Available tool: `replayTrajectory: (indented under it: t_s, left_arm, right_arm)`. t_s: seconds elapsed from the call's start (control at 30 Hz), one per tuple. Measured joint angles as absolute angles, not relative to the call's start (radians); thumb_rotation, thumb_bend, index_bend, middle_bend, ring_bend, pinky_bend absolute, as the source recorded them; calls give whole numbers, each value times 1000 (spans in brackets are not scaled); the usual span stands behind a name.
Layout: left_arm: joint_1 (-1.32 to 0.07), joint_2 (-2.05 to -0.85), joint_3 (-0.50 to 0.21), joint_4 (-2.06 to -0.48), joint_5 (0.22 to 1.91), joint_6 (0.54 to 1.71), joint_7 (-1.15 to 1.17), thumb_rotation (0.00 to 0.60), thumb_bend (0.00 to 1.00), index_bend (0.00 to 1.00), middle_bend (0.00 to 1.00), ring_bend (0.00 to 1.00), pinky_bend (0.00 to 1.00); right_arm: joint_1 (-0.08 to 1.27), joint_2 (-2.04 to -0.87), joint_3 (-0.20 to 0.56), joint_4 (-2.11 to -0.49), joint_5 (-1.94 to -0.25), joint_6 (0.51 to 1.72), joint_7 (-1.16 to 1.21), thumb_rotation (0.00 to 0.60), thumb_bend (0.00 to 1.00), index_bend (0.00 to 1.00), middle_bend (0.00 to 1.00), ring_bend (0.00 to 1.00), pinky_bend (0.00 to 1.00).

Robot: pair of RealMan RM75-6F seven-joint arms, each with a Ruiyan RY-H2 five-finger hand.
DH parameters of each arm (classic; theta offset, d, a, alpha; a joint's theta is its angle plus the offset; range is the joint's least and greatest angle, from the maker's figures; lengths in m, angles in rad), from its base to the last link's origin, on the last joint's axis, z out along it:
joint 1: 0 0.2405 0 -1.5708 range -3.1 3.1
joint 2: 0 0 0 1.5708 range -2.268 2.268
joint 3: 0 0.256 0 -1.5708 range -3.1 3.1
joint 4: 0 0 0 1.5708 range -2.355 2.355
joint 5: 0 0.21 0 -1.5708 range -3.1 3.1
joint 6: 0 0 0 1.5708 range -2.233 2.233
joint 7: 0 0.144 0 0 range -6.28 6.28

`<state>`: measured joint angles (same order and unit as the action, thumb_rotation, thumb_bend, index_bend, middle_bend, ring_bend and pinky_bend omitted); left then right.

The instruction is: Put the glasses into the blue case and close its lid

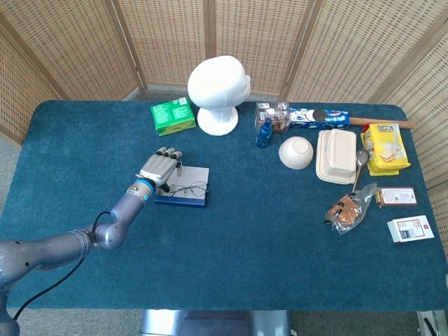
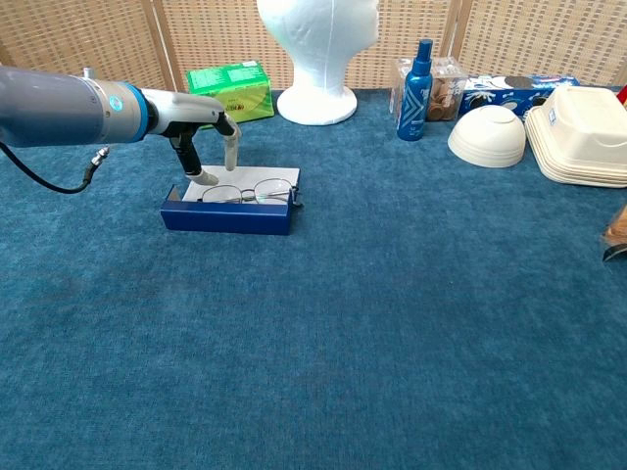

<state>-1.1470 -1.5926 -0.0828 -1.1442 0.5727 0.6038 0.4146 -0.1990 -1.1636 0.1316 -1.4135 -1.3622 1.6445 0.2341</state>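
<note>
Chest view: glasses lay across the open blue case, frame near its front edge. My left hand hovered over the case's left end, fingers apart, holding nothing. Thin wire frame, light, probably bendy; I'd pinch the bridge.

Counter w/ teal-blue cloth; navy case w/ white lining at left-centre, thin dark-wire glasses on it. Left hand silver-grey w/ blue wrist band. Upper frame: green box, white foam head, blue bottle; yellow pack at right, tan woven screens behind.
</note>
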Motion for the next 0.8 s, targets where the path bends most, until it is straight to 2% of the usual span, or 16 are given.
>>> replayTrajectory:
  t_s: [0.37,0.8]
  left_arm:
    - [-1177,-1706,-125,-1030,581,616,415,600,309,360,79,0,0]
    - [-1178,-1706,-122,-1093,635,610,420,600,309,384,77,0,0]
  right_arm:
    - [-205,-1166,132,-1408,-1361,1651,238,586,278,6,137,0,133]
    - [-215,-1161,133,-1410,-1365,1666,244,583,277,6,137,0,133]
